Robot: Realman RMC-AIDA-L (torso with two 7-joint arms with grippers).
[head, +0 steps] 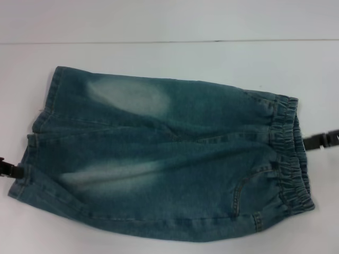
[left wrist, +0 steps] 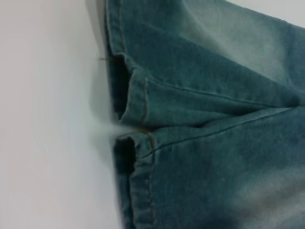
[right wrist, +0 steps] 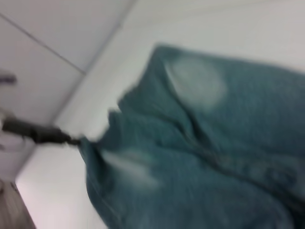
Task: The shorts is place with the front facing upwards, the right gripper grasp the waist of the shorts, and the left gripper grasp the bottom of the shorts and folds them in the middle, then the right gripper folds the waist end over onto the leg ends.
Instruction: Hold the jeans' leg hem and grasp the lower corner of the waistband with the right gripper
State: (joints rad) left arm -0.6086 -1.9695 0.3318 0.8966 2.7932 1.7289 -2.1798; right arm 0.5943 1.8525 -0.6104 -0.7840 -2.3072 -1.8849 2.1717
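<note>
The shorts (head: 169,159) lie flat on the white table, front up. The waist (head: 290,153) is at the right and the leg ends (head: 37,132) are at the left. At the far left my left gripper (head: 20,170) is shut on the bottom of the shorts (left wrist: 138,143). The right wrist view shows this left gripper (right wrist: 71,139) with the denim drawn to a point at its tip. On the right, my right gripper (head: 307,141) is open just beyond the outer edge of the gathered waist. The two hemmed leg openings (left wrist: 136,102) fill the left wrist view.
The white table (head: 169,58) reaches past the shorts on all sides. A thin dark seam (head: 159,41) runs across it behind the shorts. The shorts' near edge lies close to the bottom of the head view.
</note>
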